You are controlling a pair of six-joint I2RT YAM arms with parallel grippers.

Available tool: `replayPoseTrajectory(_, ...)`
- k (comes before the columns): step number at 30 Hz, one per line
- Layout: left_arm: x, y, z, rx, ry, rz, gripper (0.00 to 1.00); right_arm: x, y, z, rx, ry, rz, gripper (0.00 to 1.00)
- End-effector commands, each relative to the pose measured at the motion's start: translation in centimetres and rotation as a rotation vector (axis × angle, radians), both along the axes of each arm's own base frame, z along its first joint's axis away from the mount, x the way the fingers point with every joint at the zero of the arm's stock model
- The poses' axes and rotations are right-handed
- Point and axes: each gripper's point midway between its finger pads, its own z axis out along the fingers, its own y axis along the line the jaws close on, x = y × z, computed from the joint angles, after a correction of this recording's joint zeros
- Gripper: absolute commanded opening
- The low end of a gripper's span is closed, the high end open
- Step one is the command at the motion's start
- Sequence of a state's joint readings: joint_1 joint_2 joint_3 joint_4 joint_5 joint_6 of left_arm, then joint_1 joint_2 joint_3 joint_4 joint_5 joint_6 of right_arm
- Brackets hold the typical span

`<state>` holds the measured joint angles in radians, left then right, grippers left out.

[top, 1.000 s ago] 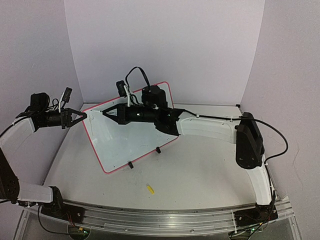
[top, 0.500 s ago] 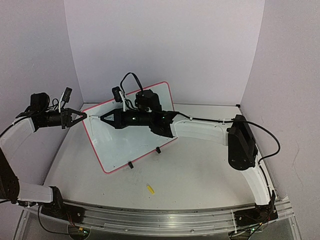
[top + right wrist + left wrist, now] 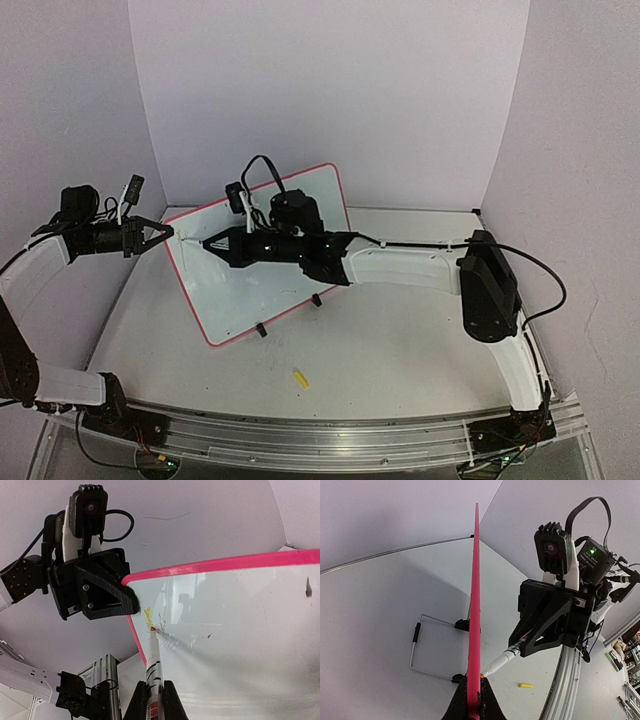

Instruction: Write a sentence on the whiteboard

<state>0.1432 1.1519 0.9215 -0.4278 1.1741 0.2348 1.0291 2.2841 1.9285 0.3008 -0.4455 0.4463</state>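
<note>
Whiteboard [image 3: 235, 295]: large, glossy white, rounded corners, thin pink-red border [image 3: 186, 287]. Stands on the surface tilted back, set at a slant toward the back left. Two small black clip feet [image 3: 262, 330] on the lower edge. Faint yellow mark [image 3: 148, 612] and dark specks near one upper corner. Left end effector [image 3: 170, 236] pinches the left edge.

The top camera sits high at the near edge and looks down and forward over the whole table [image 3: 400, 340], far enough to hold the whiteboard [image 3: 240, 295] whole. The left wrist camera [image 3: 89, 507] sits close behind the left gripper [image 3: 474, 700] and looks edge-on along the board's pink rim toward the right gripper [image 3: 520, 647]. The right wrist camera [image 3: 551, 550] looks along its marker [image 3: 152, 665] at the board's face from close by. All three share the board's left edge, and each wrist view shows the other's camera
</note>
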Motion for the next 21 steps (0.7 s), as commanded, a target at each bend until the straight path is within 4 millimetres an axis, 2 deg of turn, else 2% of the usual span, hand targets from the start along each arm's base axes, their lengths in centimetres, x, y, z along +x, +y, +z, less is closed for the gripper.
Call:
replayPoseTrajectory(1,-1.1,-0.8,-0.3,-0.01,0.045,-0.035,0.0,2.0,-2.1,2.9,0.036,-0.05,-0.131,0.0)
replayPoseTrajectory(9,-1.0,-0.8,-0.3,-0.009,0.045,-0.032,0.0,2.0,-2.9,2.3,0.036,-0.041,-0.152,0.0)
replayPoseTrajectory(21,-1.0,-0.8,-0.3,-0.006,0.043,-0.029,0.0,0.7,-2.9,-0.7,-0.011,0.006,-0.09,0.0)
